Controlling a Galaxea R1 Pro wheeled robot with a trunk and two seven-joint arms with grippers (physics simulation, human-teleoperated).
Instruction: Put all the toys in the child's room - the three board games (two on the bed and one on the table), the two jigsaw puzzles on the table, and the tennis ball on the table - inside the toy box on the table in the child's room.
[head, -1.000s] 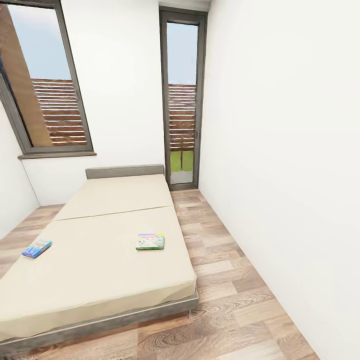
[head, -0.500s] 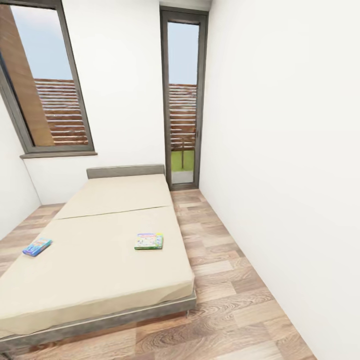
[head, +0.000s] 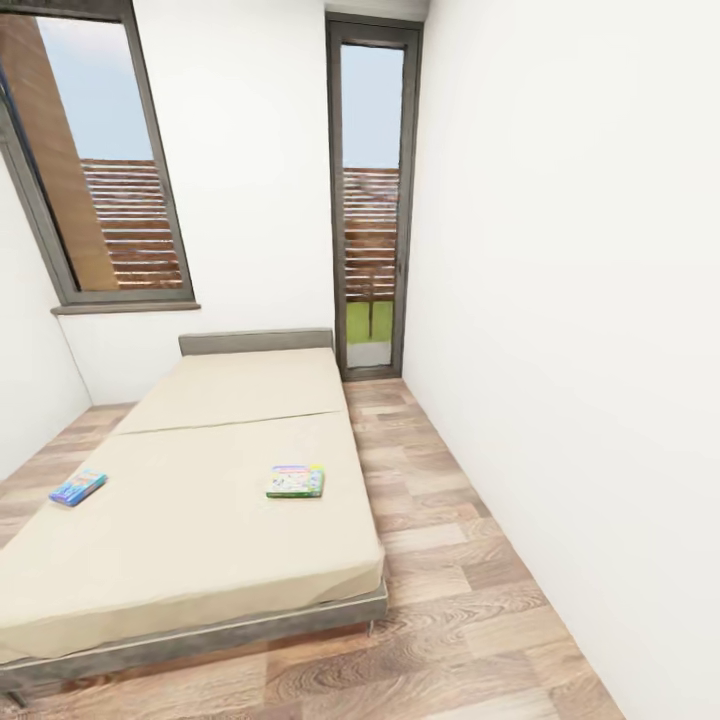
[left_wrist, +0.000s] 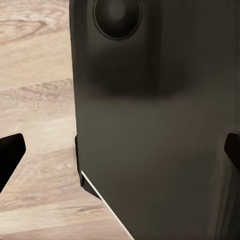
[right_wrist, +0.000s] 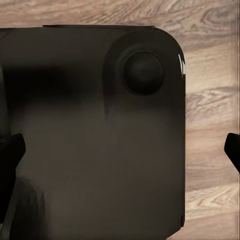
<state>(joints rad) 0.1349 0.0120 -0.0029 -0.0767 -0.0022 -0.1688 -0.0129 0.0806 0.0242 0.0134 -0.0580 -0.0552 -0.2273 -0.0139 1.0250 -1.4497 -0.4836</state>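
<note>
The bed (head: 200, 500) holds two board games: pale-green one (head: 296, 481) mid-mattress, blue one (head: 78, 487) at the far-left edge. Both grippers (left_wrist: 120, 155) (right_wrist: 120, 155) spread wide, empty. Drive close before you reach.

Matte black base panel (right_wrist: 95, 145) with rounded corners, a round domed knob (right_wrist: 143, 73), black finger tips (left_wrist: 10, 152) at frame edges.

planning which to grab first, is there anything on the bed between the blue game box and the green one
Nothing: in the head view, only bare beige mattress lies between the blue game box and the green game box.
</note>
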